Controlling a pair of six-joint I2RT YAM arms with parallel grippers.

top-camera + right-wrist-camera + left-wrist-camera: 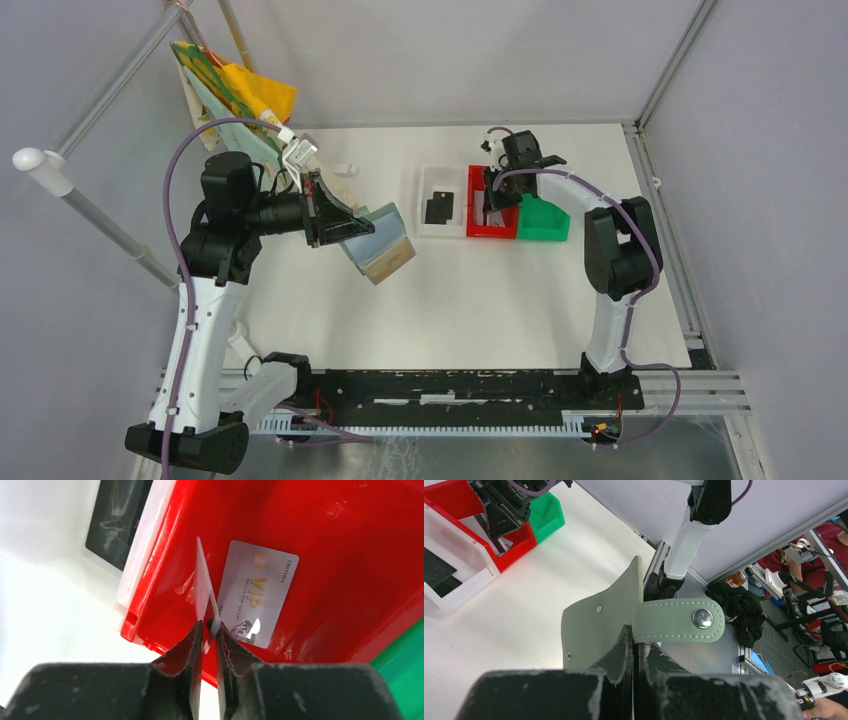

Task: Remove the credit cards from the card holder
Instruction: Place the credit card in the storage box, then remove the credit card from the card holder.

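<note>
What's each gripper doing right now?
Left gripper: closed on the card holder.
Right gripper: opening to let go of a pale card, edge-on over the red bin.

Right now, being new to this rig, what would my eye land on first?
The grey-green card holder, pinched in the left fingers and hanging open above the table's left side. Next, the right fingers over the red bin, releasing a pale card edge-on, a silver VIP card lying flat beneath; a black card sits in the white bin.
</note>
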